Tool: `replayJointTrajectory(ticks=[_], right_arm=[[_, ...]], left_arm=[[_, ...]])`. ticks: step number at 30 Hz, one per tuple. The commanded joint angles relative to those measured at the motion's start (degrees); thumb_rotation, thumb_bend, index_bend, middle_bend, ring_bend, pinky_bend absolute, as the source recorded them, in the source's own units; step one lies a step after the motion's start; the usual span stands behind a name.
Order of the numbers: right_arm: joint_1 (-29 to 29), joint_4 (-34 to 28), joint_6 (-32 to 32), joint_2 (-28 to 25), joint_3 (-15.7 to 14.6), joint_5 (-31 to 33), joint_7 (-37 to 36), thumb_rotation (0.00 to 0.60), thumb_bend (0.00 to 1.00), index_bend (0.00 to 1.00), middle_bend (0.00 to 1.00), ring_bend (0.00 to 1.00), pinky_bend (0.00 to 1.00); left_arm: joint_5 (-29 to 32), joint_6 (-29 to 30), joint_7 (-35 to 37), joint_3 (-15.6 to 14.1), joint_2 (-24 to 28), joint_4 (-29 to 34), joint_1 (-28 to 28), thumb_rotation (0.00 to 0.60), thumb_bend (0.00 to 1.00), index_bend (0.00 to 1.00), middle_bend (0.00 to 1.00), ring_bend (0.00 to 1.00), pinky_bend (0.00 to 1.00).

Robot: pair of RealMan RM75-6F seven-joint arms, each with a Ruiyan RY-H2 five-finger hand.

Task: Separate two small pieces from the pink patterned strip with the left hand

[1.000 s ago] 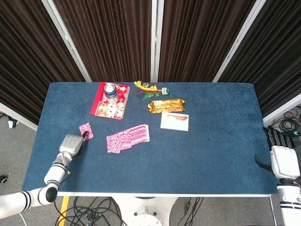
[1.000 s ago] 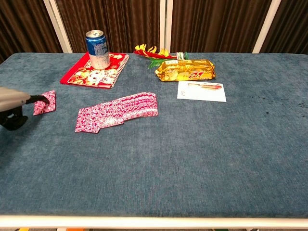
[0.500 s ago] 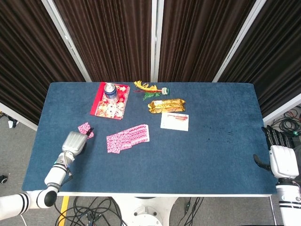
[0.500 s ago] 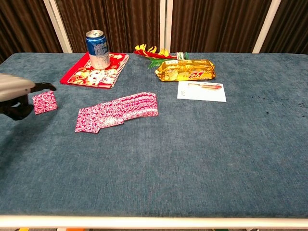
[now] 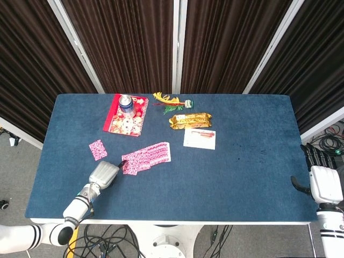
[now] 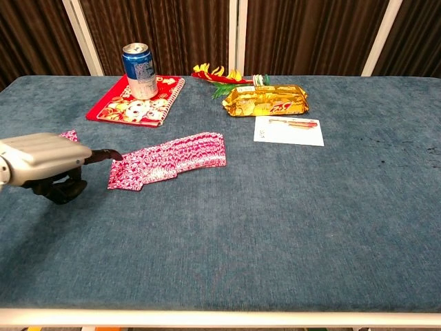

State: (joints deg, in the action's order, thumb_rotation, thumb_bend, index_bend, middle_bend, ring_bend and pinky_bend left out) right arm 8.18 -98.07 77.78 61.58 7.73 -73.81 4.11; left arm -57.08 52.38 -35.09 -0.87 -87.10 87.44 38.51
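My left hand [image 5: 103, 174] has left the first separated piece [image 5: 98, 149] and swung right to the strip's near-left end. On the blue worktop [image 5: 226, 177], the pink strip [image 5: 146, 157] of overlapping cards lies flat mid-left: light, thin, separate. My fingers [image 6: 105, 154] reach forward, empty; I judge that end corner the place to pinch.

Bare tabletop [image 5: 226, 177] is lying open along the front edge and right half. The can [image 5: 126, 105], booklet [image 5: 122, 122], snack pack [image 5: 190, 119] and card [image 5: 199, 137] are crowding the back edge.
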Motion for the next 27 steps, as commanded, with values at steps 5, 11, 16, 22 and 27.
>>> replayJointTrajectory(ticks=[5,11,16,22,27], right_arm=[[0.2,0.5,-0.5,0.2,0.0,0.3,-0.4,0.6,0.21,0.0,0.0,0.0,0.0],[0.1,0.9,-0.6,0.4,-0.1,0.4,-0.6,0.6,0.21,0.0,0.0,0.0,0.0],[0.1,1.0,-0.5,0.4,-0.1,0.3,-0.6,0.6,0.21,0.0,0.0,0.0,0.0],[0.0,1.1,-0.3,0.3,0.0,0.5,-0.9,0.6,0.21,0.0,0.0,0.0,0.0],[-0.1,1.2,-0.3,0.3,-0.1,0.3,-1.2,0.6,0.21,0.0,0.0,0.0,0.0]], left_arm=[[-0.2,0.0,-0.7,0.7,-1.1,-0.3,1.0,0.6,0.65,0.08,0.86,0.88,0.84],[0.5,-0.4,-1.2,0.3,-1.8,-0.6,1.4,0.6,0.65,0.08,0.86,0.88,0.84],[1.7,-1.2,-1.3,0.1,-2.6,-1.6,1.7,0.6,0.65,0.08,0.86,0.88,0.84],[2.5,-1.6,-1.0,-0.3,-2.8,-2.6,1.7,0.6,0.65,0.08,0.86,0.88,0.84],[2.6,-0.9,-0.9,-1.0,-2.4,-2.4,1.0,0.6,0.65,0.08,0.86,0.88,0.84]])
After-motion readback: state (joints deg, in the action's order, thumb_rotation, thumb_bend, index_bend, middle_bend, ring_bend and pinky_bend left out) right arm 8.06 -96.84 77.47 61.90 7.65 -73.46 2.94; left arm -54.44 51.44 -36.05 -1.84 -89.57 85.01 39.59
